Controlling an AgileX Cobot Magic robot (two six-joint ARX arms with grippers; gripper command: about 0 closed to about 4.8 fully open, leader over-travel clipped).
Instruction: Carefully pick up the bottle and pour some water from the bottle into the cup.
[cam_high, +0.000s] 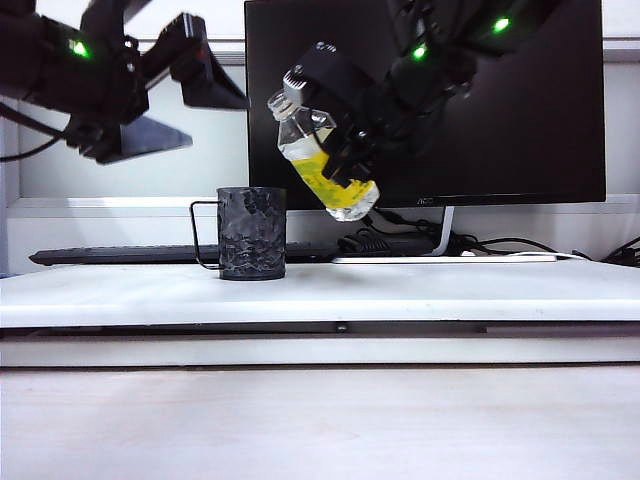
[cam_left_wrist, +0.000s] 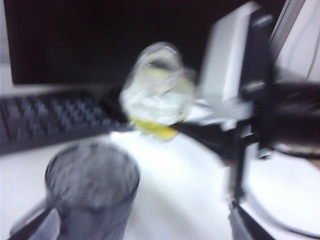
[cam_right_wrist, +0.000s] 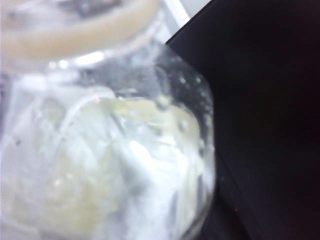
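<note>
Right gripper was clamped on the bottle at its labelled middle, tilted mouth-first above the cup (thin plastic, likely light and squashy, so mid-body hold suited), while the left gripper hung open, upper left.

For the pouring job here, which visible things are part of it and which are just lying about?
Part of the job:
- bottle, tilted, held above the table by the right gripper
- cup, upright on the table
- left gripper, open, hovering up left of the cup

Just lying about:
- monitor
- keyboard
- cables
</note>
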